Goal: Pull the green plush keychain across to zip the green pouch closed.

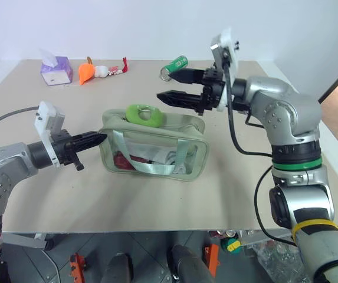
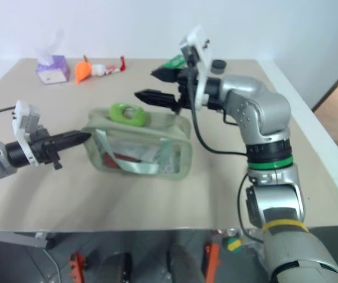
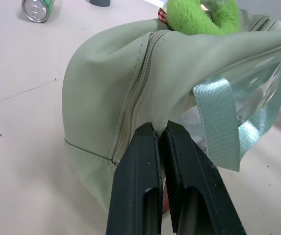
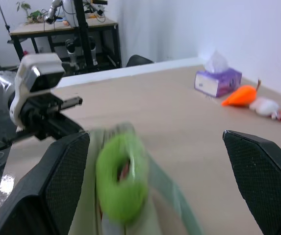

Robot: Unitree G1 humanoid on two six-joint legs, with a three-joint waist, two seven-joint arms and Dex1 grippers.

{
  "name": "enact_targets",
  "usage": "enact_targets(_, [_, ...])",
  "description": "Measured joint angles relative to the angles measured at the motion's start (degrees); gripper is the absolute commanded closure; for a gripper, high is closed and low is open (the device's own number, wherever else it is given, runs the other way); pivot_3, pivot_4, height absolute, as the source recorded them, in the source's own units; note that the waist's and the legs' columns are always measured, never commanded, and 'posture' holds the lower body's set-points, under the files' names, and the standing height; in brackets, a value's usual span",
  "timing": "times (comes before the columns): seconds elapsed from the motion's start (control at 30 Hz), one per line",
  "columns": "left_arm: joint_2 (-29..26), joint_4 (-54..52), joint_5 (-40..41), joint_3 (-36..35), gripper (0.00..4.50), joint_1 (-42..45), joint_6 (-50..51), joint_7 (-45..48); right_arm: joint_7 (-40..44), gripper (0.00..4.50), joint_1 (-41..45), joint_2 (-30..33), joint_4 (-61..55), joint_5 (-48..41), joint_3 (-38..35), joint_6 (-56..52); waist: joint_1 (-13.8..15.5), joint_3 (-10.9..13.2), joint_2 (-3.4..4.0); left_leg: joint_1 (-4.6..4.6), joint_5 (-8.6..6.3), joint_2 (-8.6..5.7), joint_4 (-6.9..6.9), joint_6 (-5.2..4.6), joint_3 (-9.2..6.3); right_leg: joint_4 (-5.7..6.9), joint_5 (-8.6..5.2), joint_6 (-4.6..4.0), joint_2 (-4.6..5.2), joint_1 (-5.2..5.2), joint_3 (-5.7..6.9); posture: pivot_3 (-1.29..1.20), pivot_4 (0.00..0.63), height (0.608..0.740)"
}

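The green pouch lies in the middle of the table, its zipper running along the top. On the pouch's top, toward its left end, rests the green plush keychain. My left gripper is shut on the fabric at the pouch's left end; the left wrist view shows both fingers pinching it. My right gripper hangs open above and to the right of the keychain, pointing left, with nothing between its fingers. The right wrist view has the keychain below the open fingers.
A purple tissue box, an orange carrot toy and a small red-and-white toy sit at the back left. A green drink can lies at the back, just behind the right gripper. The table's front edge is near.
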State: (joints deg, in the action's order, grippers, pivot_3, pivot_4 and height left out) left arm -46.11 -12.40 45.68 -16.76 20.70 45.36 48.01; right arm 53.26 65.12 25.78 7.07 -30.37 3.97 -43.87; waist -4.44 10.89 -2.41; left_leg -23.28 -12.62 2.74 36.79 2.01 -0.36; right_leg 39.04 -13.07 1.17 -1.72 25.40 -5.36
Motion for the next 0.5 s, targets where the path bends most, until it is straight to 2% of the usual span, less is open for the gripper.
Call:
enact_targets(0.33, [0.40,-0.08,0.00,0.00,4.50,-0.01,-0.04,-0.19,1.41,0.01,-2.29,-0.77,-2.49,2.71,5.47,-0.52,0.02,0.00,0.00,0.02,0.00,0.01,0.01,0.00,-0.01,0.00,0.01,-0.02,-0.01,0.00,0.02,0.00,0.150,0.740])
enact_targets(0.5, [0.59,-0.11,-0.01,0.00,4.50,-0.03,-0.07,-0.25,1.09,0.01,-3.10,-1.03,-2.09,8.21,9.62,3.84,0.02,0.00,0.00,0.02,0.00,0.00,0.02,0.00,-0.01,0.00,0.01,-0.02,-0.01,-0.01,0.02,0.00,0.150,0.740])
